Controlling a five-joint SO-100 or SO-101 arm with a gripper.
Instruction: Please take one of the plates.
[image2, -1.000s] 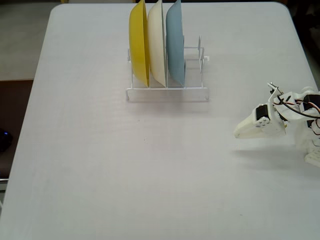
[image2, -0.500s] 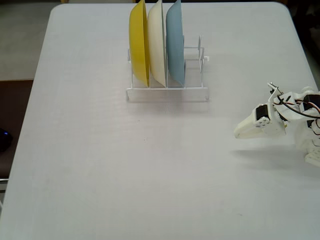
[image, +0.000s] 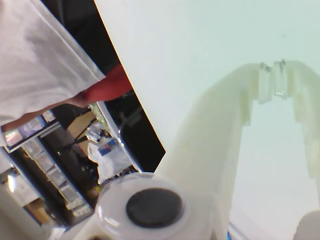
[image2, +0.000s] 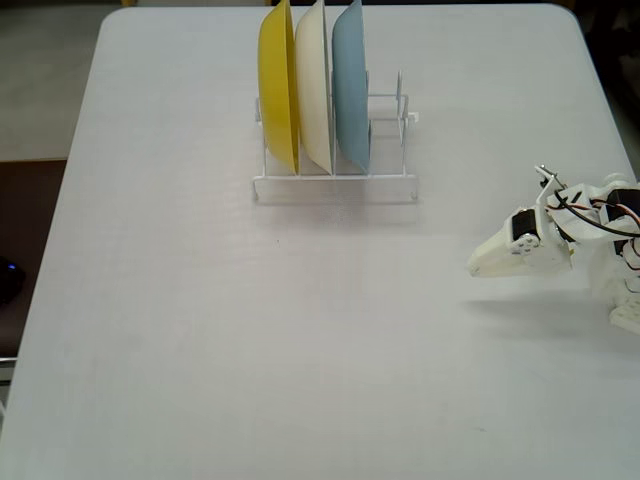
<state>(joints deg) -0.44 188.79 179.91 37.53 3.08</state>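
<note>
Evidently the hand (image2: 480, 264) was at rest: it hung empty, fingertips together, well apart from the rack (image2: 335, 185).

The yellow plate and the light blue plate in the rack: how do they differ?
In the fixed view, the yellow plate stands at the left end of the white wire rack, while the light blue plate stands on the right of the three. A cream plate separates them. The free slots lie beside the blue one only. Both stand upright on edge and look equal in size.
</note>
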